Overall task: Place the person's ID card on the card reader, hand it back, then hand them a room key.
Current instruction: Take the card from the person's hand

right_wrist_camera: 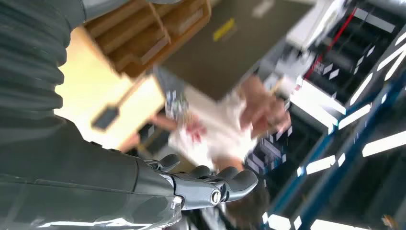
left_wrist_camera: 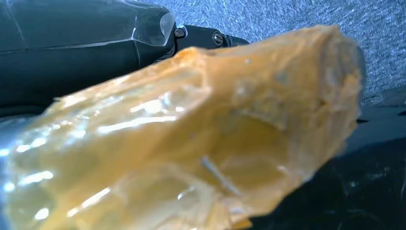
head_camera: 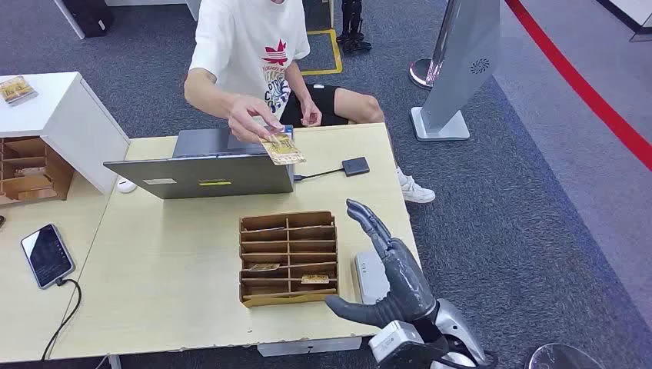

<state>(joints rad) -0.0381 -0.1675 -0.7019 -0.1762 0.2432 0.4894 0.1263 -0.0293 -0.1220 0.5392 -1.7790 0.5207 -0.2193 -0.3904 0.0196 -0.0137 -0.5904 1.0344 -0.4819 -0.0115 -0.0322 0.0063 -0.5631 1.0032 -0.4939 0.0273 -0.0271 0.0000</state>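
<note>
A seated person in a white T-shirt (head_camera: 244, 46) held a gold-coloured ID card (head_camera: 282, 149) out over the far edge of the light wooden desk (head_camera: 169, 254), pinching it in one hand (head_camera: 250, 119) just above the grey laptop's lid (head_camera: 201, 177). The card looked glossy, with a printed pattern and a strip of blue at its upper edge. The robot's right hand (head_camera: 388, 269) was raised at the desk's near right corner, fingers spread wide and holding nothing, well apart from the card. Beside it stood a wooden slotted organiser (head_camera: 288, 257) with small cards in two lower compartments. A small black card reader (head_camera: 355, 166) lay on the desk's far right, cabled to the laptop. A blurred amber, shiny surface (left_wrist_camera: 191, 143) sat right against the left wrist camera; the left hand's state could not be told.
</note>
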